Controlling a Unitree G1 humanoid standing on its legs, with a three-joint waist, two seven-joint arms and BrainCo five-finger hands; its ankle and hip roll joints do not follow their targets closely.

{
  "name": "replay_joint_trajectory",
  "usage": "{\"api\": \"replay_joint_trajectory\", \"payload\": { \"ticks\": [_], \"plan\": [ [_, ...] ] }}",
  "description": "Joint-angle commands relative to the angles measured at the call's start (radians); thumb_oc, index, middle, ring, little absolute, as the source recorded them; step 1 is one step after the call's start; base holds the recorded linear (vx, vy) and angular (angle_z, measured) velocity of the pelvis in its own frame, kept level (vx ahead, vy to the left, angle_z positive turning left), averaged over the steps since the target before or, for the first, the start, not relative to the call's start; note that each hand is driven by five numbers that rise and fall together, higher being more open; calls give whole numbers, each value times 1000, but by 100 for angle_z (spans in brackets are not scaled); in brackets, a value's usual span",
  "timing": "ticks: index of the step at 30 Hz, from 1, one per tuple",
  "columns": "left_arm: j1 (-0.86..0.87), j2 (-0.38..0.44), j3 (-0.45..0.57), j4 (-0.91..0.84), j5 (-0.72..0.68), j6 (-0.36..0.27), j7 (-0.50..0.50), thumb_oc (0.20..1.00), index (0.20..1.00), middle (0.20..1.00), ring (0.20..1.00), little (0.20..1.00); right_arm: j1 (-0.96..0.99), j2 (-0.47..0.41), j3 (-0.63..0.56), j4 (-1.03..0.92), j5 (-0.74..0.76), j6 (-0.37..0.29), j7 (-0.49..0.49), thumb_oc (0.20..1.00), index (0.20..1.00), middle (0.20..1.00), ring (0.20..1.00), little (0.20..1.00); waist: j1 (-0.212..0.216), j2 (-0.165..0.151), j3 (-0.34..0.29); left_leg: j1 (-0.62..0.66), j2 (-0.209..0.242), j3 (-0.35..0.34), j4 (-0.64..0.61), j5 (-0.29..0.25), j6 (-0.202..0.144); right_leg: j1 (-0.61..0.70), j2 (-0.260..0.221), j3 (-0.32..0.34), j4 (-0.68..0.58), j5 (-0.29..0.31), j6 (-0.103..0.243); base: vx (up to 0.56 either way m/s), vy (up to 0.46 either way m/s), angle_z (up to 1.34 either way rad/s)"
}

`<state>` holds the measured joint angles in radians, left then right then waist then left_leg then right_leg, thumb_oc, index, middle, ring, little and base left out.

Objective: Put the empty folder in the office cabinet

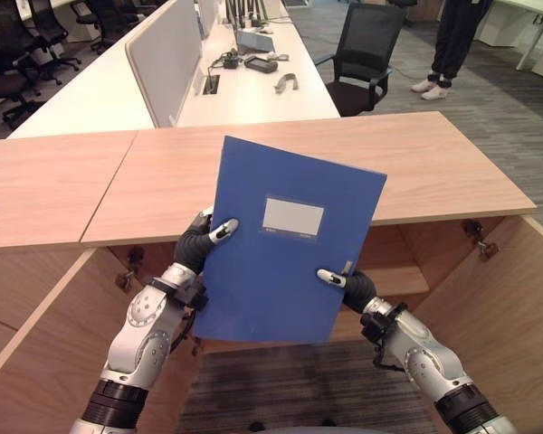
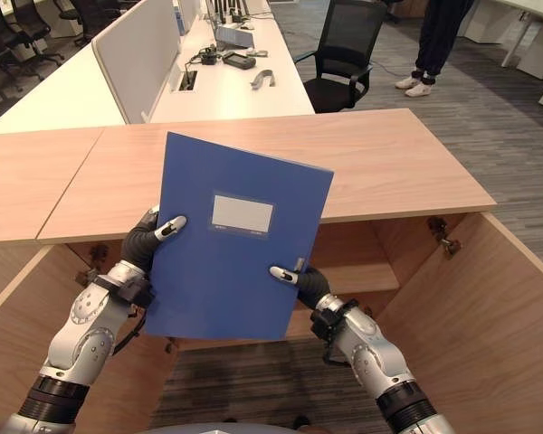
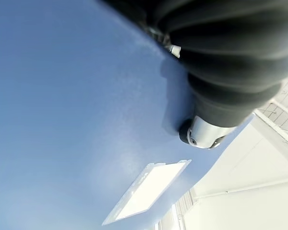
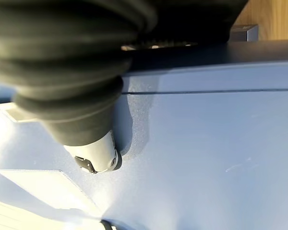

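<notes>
Head view: blue folder (image 1: pixel 285 244) held upright before the open wooden cabinet (image 1: pixel 407 262), left hand (image 1: pixel 199 240) and right hand (image 1: pixel 348 285) pinching its side edges; left wrist view: thumb (image 3: pixel 201 134) pressed on the cover; right wrist view: thumb (image 4: pixel 98 155) likewise.

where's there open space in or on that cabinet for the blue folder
The cabinet top lies bare beyond the blue folder, which the left hand and right hand pinch. The opening between the swung-out cabinet doors looks free. The white desk behind is cluttered.
</notes>
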<state>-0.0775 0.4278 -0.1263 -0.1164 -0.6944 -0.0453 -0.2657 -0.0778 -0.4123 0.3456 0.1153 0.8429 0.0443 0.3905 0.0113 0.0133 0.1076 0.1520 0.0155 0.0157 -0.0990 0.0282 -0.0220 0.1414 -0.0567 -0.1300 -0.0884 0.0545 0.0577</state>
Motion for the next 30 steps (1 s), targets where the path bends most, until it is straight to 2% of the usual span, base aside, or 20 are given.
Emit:
{"api": "replay_joint_trajectory", "payload": {
  "ticks": [1,4,5,6,7,8,15,17,19,22,24,25,30],
  "plan": [
    [-150,-67,-135,3,-31,-45,-39,200,200,200,200,200,-161,122,101,-91,25,-33,62,200,200,200,200,200,1,-23,-8,29,23,23,12,-71,-25,33,-28,13,53,-112,61,0,0,0],
    [-143,-67,-125,3,-27,-49,-31,200,200,200,200,200,-159,120,100,-86,19,-30,63,200,200,200,200,200,3,-24,-8,30,22,22,12,-71,-24,33,-28,12,54,-113,60,0,0,0],
    [-141,-66,-121,2,-25,-51,-29,373,373,373,373,373,-158,118,100,-87,18,-29,64,200,200,200,200,200,3,-24,-8,30,22,21,12,-71,-24,33,-28,12,54,-112,60,0,0,0],
    [-129,-62,-109,0,-12,-56,-25,724,724,724,724,724,-153,114,96,-88,12,-26,68,200,200,200,200,200,5,-25,-9,29,21,19,12,-72,-24,34,-28,10,54,-113,60,0,0,0],
    [-129,-62,-109,-1,-12,-56,-25,834,834,834,834,834,-153,114,96,-89,12,-26,68,200,200,200,200,200,5,-25,-9,29,21,19,12,-72,-24,34,-28,10,54,-113,60,0,0,0],
    [-122,-61,-100,-2,-5,-59,-22,1000,1000,1000,1000,1000,-151,111,93,-90,7,-24,69,200,200,200,200,200,6,-25,-10,30,21,18,12,-72,-24,34,-28,9,54,-114,60,0,0,0],
    [-55,-35,-5,25,96,-99,9,1000,1000,1000,1000,1000,-149,51,42,-118,-148,-42,61,200,200,200,200,200,17,-30,-13,20,21,14,12,-60,-24,24,-29,6,57,-105,60,1,0,1],
    [-15,-2,39,53,170,-117,-9,1000,1000,1000,1000,1000,-153,-8,2,-162,-292,-63,70,200,200,200,200,200,22,-30,-16,19,21,13,12,-61,-25,25,-31,1,56,-106,62,4,-1,2],
    [5,7,54,73,189,-124,-22,1000,1000,1000,1000,1000,-153,-28,-14,-178,-339,-77,69,200,200,200,200,200,24,-30,-17,20,21,12,12,-62,-24,26,-31,2,56,-106,63,9,0,4],
    [57,25,78,158,230,-125,-54,1000,1000,1000,1000,1000,-156,-81,-42,-223,-491,-119,65,200,200,200,200,200,28,-26,-19,21,21,11,12,-64,-24,28,-32,1,54,-107,66,2,0,1],
    [139,40,89,278,272,-115,-80,1000,1000,1000,1000,1000,-147,-103,-72,-262,-618,-180,25,200,200,200,200,200,31,-18,-18,21,21,11,12,-63,-21,25,-33,0,55,-106,68,0,0,0],
    [139,40,89,278,272,-116,-81,1000,1000,1000,1000,1000,-146,-103,-72,-262,-618,-181,25,200,200,200,200,200,31,-18,-19,21,21,11,12,-64,-21,25,-33,0,55,-106,68,0,0,0],
    [229,25,65,502,329,-87,-97,1000,1000,1000,1000,1000,-118,-63,-40,-187,-633,-190,10,200,200,200,200,200,36,-10,-9,16,19,12,12,-59,-17,18,-33,-1,62,-107,69,-7,2,0]
  ]
}}
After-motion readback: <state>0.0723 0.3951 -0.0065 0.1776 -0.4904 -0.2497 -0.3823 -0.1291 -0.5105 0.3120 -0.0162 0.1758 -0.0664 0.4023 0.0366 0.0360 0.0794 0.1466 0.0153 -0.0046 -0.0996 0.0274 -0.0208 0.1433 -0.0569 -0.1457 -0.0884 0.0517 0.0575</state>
